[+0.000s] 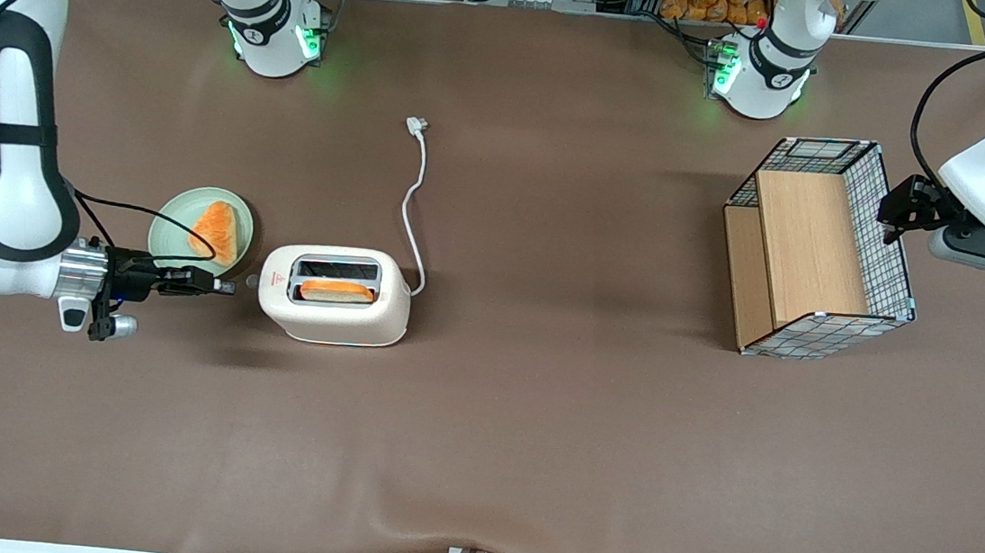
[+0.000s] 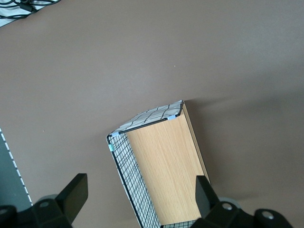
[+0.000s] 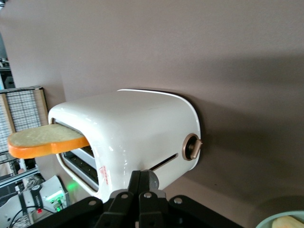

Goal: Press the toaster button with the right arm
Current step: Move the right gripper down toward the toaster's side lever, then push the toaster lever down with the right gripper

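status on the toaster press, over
Tool shut, level with toaster end, short of it. Button not yet touched. Bread slice in nearer slot. Nothing in the way.

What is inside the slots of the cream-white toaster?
One toast slice stands in the cream-white toaster's nearer slot; its lower part is hidden. The other slot looks empty. The shut pincer waits beside.

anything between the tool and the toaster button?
No. In the front view only bare table separates the right arm's shut tool from the toaster button on the toaster.
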You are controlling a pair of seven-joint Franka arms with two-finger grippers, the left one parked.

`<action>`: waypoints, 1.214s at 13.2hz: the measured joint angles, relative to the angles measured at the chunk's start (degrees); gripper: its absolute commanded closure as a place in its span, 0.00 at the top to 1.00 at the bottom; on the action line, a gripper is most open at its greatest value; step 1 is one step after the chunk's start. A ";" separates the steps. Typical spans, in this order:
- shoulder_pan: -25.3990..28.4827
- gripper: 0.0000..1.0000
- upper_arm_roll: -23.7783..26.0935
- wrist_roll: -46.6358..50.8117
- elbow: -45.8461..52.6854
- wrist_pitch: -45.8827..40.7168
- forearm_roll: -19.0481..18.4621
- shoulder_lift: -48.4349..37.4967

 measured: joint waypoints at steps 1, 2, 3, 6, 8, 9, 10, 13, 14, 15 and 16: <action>-0.09 0.00 0.00 -0.11 0.00 -0.30 0.17 0.07; -0.10 0.00 0.00 -0.16 0.00 -0.61 0.36 0.15; -0.10 0.00 0.01 -0.20 -0.03 -1.16 0.76 0.22; -0.11 0.00 0.03 -0.58 -0.21 -2.82 2.16 0.87; -0.11 0.00 0.03 -0.74 -0.23 -2.93 2.37 1.44; -0.11 0.00 0.03 -0.76 -0.26 -2.94 2.41 1.72; -0.11 0.00 0.03 -0.78 -0.28 -2.94 2.45 2.01; -0.13 0.00 0.02 -0.91 -0.29 -2.94 2.54 2.82; -0.17 0.00 0.01 -1.24 -0.28 -2.93 2.60 3.12; -0.20 0.00 0.01 -1.82 -0.28 -2.90 2.75 3.42; -0.24 0.00 0.00 -2.14 -0.27 -2.82 2.91 3.76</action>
